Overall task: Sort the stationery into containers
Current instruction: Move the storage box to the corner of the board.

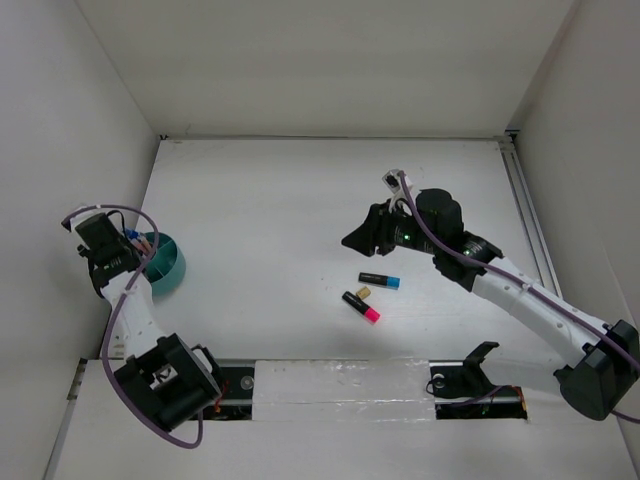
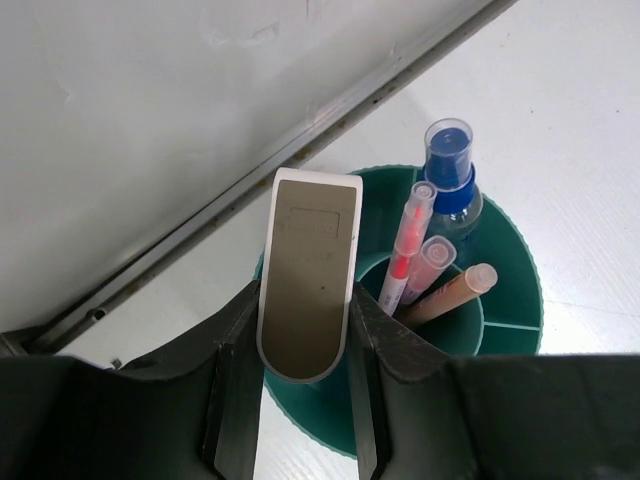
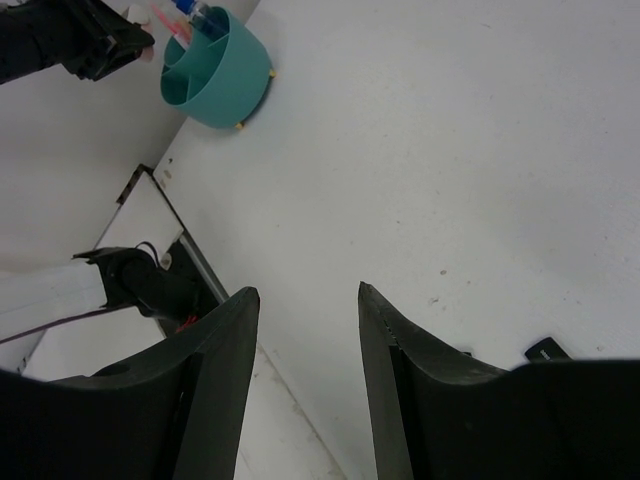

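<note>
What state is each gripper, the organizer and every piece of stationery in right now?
left gripper, shut on the flat tan piece.
flat tan piece, held, not yet in the teal organizer.
right gripper, open, empty.
teal organizer, upright, three pens and a spray bottle standing in it.
blue-ended marker, lying on the table.
pink-ended marker, lying on the table.
small tan bit, lying between the two markers.
</note>
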{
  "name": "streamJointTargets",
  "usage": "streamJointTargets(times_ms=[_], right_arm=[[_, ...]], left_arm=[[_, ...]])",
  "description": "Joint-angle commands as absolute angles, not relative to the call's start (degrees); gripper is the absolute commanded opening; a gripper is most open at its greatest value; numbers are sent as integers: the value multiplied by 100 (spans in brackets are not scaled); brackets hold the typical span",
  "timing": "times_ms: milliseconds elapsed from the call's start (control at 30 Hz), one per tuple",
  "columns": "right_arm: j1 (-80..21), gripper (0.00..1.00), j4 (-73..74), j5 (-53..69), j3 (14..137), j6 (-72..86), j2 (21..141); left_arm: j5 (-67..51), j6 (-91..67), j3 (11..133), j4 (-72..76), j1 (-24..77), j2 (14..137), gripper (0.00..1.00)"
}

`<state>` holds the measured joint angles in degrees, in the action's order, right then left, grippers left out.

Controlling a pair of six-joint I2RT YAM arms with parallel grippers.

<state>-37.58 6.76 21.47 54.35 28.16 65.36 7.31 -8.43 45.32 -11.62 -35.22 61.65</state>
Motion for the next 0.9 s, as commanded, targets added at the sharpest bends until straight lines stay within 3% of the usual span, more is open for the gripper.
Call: streamJointTargets(times_ms=[0, 367, 867], right_arm=[[-3806, 50, 325, 2268, 5458, 2681, 6583], [-3806, 50, 325, 2320, 5458, 2628, 6697], [-3806, 50, 272, 2382, 5511, 2628, 6926]], left_arm=[[905, -1221, 4588, -1309, -3507, 6187, 0], [949, -1740, 4657, -1494, -3560, 6337, 0], [1187, -2258, 4553, -1863, -3437, 5309, 0]])
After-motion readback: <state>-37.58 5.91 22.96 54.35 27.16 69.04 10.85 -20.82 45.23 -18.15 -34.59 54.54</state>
